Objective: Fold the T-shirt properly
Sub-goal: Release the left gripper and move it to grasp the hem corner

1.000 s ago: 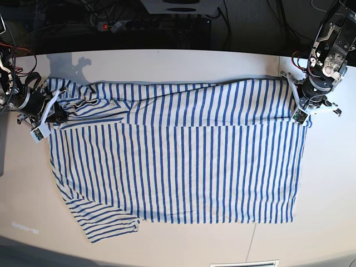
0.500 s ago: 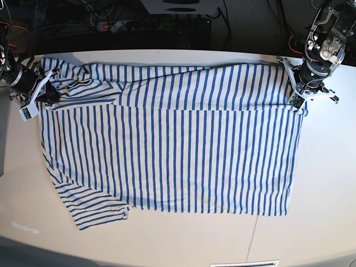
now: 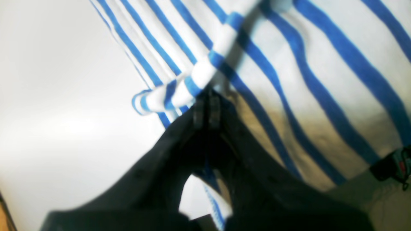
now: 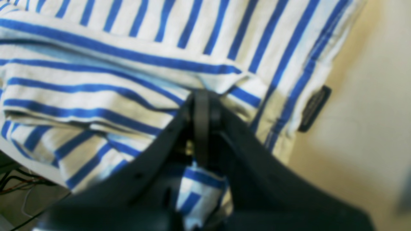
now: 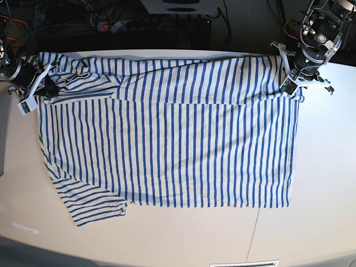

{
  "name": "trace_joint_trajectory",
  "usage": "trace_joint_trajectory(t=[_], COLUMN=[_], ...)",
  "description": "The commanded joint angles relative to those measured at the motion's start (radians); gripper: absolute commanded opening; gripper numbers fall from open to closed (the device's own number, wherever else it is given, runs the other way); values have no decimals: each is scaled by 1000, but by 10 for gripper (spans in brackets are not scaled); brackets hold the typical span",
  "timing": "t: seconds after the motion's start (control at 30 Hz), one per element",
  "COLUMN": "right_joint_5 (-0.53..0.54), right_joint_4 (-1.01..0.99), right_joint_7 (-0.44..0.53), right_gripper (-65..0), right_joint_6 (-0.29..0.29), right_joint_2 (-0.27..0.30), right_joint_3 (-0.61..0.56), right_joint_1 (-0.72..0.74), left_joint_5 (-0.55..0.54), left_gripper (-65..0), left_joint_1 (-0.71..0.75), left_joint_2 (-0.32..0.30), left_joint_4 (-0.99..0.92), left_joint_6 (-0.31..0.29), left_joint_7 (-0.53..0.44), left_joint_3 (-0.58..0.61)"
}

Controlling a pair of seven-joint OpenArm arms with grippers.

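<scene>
The T-shirt [image 5: 167, 144] lies spread across the worktop [image 5: 322, 183], stripes running front to back, with one sleeve poking out at the near left corner of the base view. Along the far edge a band of cloth is doubled over the body, its fold line crossing from side to side.

The left gripper [image 5: 291, 88], at the far right of the base view, has its jaws pressed together on a rolled edge of the shirt's corner [image 3: 192, 77]. The right gripper [image 5: 38, 89], at the far left, is likewise pinching a bunch of cloth near the shoulder [image 4: 205, 86]; the dark label [image 4: 314, 108] hangs just beside that pinch.

The step in hand looks like carrying the far edge to lay a lengthwise fold. To do it well, both arms should travel together at one height and one pace, keeping the cloth between them lightly taut so the crease stays straight and parallel to the near hem. The left side is bunched and wrinkled around the sleeve, so a gentle outward pull there would smooth it before setting down. Release only once the edge lies flat, or the fold may spring back
</scene>
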Motion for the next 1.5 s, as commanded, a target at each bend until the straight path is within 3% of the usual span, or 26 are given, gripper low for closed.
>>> trace_joint_trajectory(t=[0.0,0.27,0.43,0.67,0.77,0.9,1.13,1.37,1.47], right_joint_5=[-34,-33,-37,-76,-74,-82,-86,-90,-89], right_joint_4=[-3,-2,-2,2,2,2,2,2,2], right_joint_7=[-75,-64,-49,-50,-49,-50,-50,-50,-50], right_gripper=[-650,-650,-650,-650,-650,-650,-650,-650,-650], right_joint_6=[64,64,63,64,64,64,64,64,64], right_joint_2=[13,13,-4,-56,-70,-69,-69,-69,-69], right_joint_3=[-5,-5,-5,-5,-5,-5,-5,-5,-5], right_joint_1=[-13,-11,-2,17,20,20,19,20,19], left_joint_5=[14,-45,-144,-343,-450,-495,-517,-592,-622], left_gripper=[-650,-650,-650,-650,-633,-620,-467,-462,-462], left_joint_1=[-6,-34,-146,-398,-511,-678,-946,-1054,-1061], left_joint_2=[-14,-14,-15,31,66,103,164,235,253], left_joint_4=[28,51,44,-148,-298,-530,-916,-1086,-1086], left_joint_6=[14,13,5,-137,-216,-224,-259,-259,-260], left_joint_7=[-28,-74,-145,-194,-222,-256,-436,-418,-348], left_joint_3=[-38,-276,-328,-327,-309,-229,-26,38,38])
